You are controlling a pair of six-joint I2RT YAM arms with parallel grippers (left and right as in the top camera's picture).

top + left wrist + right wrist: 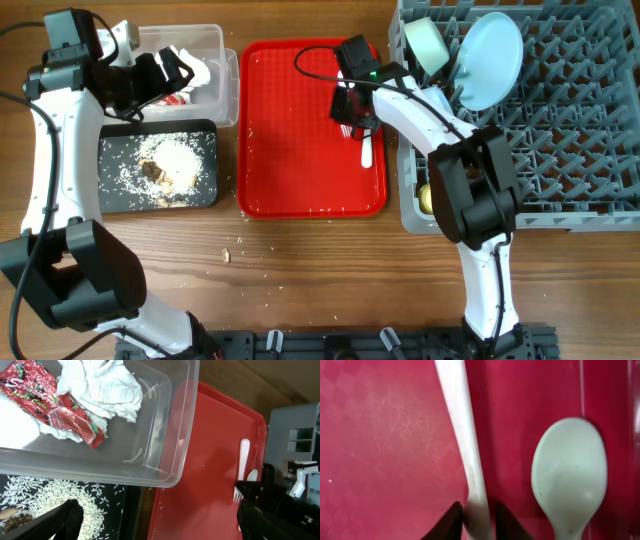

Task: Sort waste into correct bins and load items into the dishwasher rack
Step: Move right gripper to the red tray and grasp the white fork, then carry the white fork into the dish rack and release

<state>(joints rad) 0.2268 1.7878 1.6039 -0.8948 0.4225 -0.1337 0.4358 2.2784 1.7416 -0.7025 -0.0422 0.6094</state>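
Over on the left, the left tool [165,72] hangs released above the clear tub [155,420]. The napkin [100,385] and wrapper [50,405] lie in the tub, dry rubbish kept apart from the rice scraps [180,160] spread in the black tray [118,142] just beside it. On the red tray [290,170] the right tool [479,520] is closing on the fork [465,435] handle, with the spoon [568,475] just beside it, untouched. I'd guess the fork is bound for the rack [560,150], where the plate [490,60], green bowl [425,45] and yellow cup [424,198] already sit.
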